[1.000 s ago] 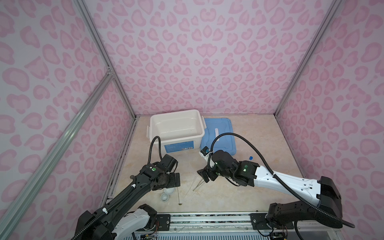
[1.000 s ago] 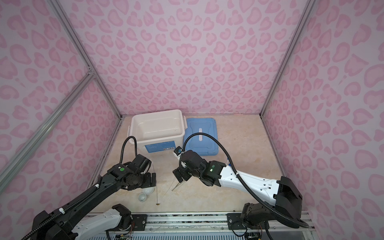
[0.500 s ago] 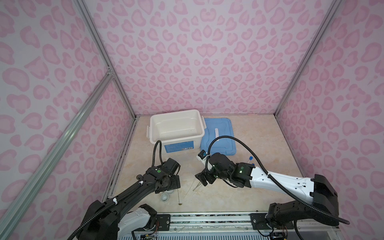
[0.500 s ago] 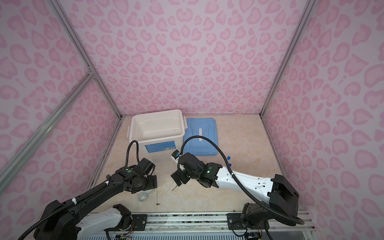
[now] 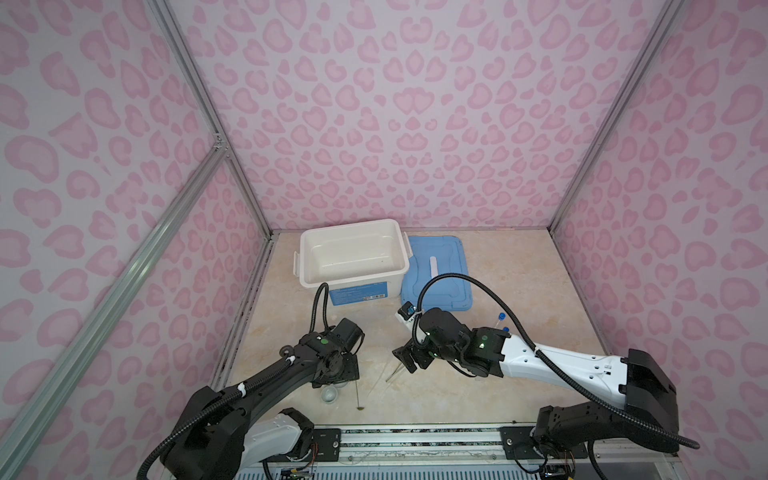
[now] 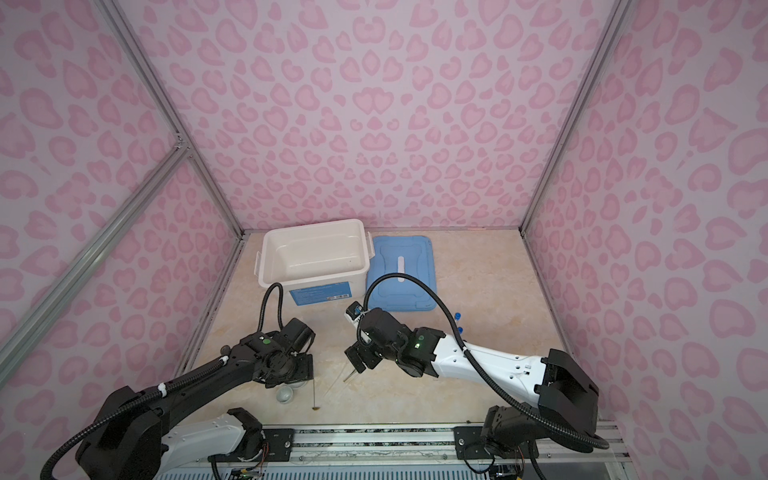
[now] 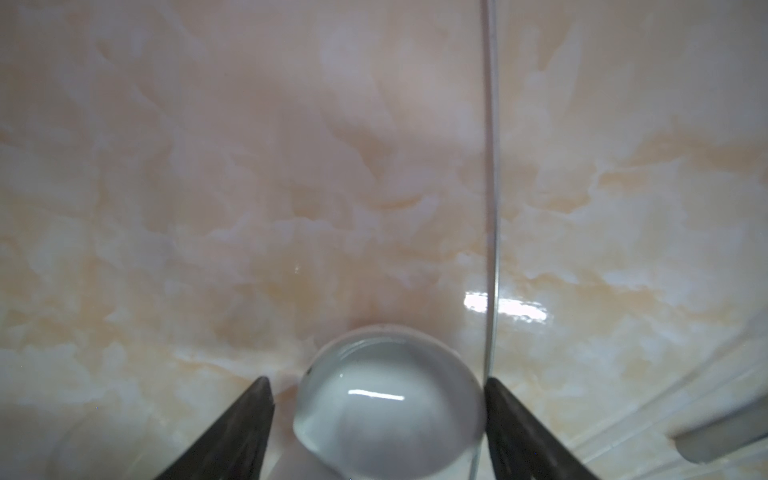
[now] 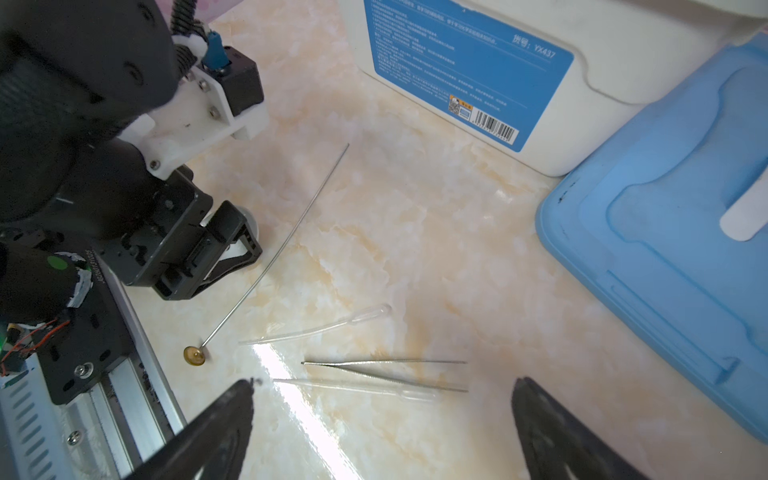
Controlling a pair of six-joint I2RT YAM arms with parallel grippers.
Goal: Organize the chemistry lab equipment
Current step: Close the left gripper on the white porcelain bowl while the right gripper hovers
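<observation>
A small white round dish [image 7: 390, 407] sits between the fingers of my left gripper [image 7: 376, 379]. One fingertip [image 7: 498, 399] touches its rim and the other stands a little off it, so the gripper is open. The long thin rod [image 7: 492, 166] runs past that dish. Its brass disc end [image 8: 194, 356] lies near the front rail. Another white dish [image 5: 329, 395] lies in front of the left gripper [image 5: 336, 370]. My right gripper [image 8: 384, 381] hangs open over the metal tweezers [image 8: 386, 370] and two clear droppers [image 8: 328, 326]. Two blue tube caps [image 5: 501, 316] peek from behind the right forearm.
A white bin [image 5: 353, 226] with a blue label stands at the back, with its blue lid [image 5: 440, 274] flat beside it. The metal rail [image 5: 415, 432] runs along the front edge. Pink patterned walls close in the left, right and back.
My left gripper has come down over the dish and its jaws have narrowed around it. The right gripper has sunk a little toward the tweezers, still open.
</observation>
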